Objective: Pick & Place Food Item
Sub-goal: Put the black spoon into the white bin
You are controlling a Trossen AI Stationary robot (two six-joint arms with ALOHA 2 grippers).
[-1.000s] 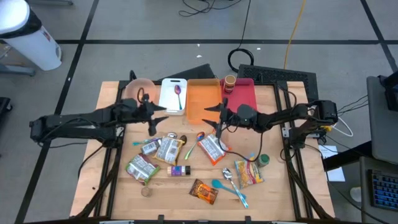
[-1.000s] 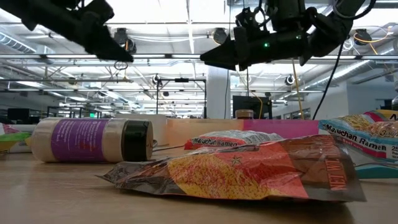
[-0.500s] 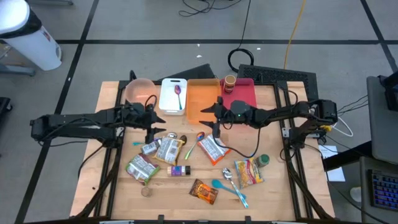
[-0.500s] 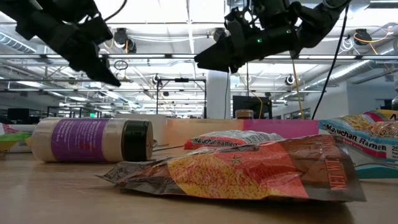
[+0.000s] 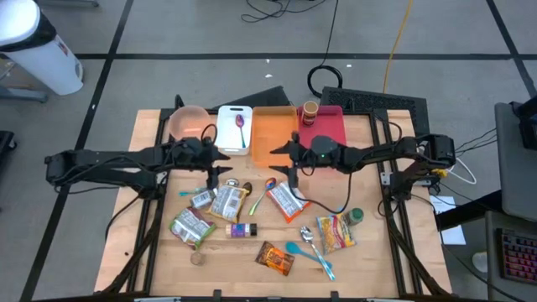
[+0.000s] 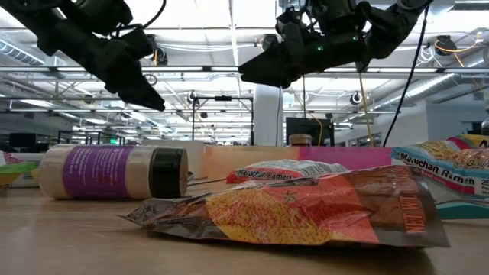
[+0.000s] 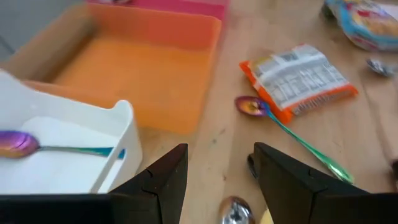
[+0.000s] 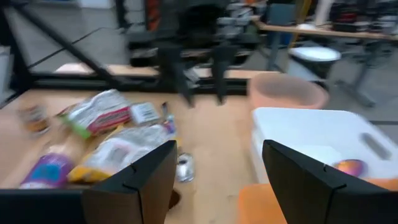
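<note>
Two grippers aloft over the table, both spread and empty: left gripper (image 5: 215, 170) beside the white tray (image 5: 228, 138), right gripper (image 5: 285, 159) at the orange tray (image 5: 267, 127). Below, "Maruchan Ramen" packet (image 6: 451, 172); purple-labelled bottle (image 6: 114, 173) on its side.

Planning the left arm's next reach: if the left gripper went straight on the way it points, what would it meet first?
Probably the bare table; the left gripper is open and angled down. Past that lie the rainbow spoon and orange packet. Depth is unclear.
</note>
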